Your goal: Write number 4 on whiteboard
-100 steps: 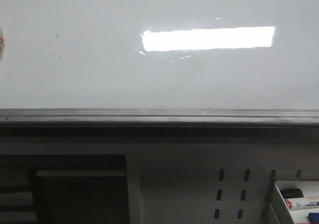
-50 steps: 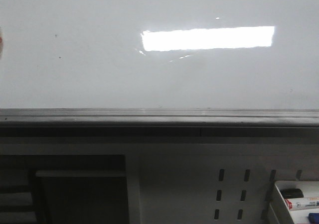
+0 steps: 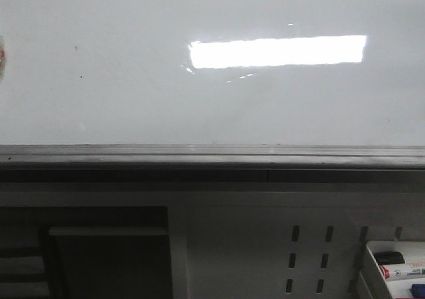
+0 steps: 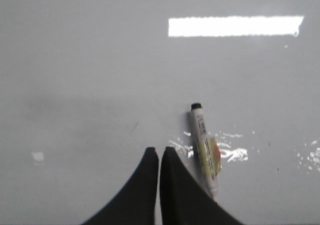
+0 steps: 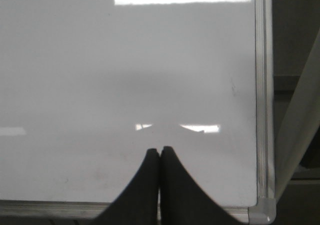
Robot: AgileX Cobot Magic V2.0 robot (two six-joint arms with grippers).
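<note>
The whiteboard (image 3: 133,99) fills the top half of the front view, glossy white with a bright rectangular light reflection (image 3: 277,52) on it and its grey bottom rail (image 3: 212,156) running straight across. No 4 on it that I can see, just a couple of tiny dark specks.

Left wrist view: the left gripper (image 4: 159,155) has its black fingers pressed together, holding nothing. Just beside it a marker (image 4: 205,150) lies on a shiny white surface, black cap pointing away from the gripper. It has a yellowish label, but the print is too blurry to read.

Right wrist view: the right gripper (image 5: 160,152) is closed too, empty, over the board near its metal corner (image 5: 264,210).

Below the rail there's a grey slotted panel (image 3: 265,246) and a white tray (image 3: 372,266) at the lower right with markers (image 3: 402,271) in it; their labels are unreadable as well.
</note>
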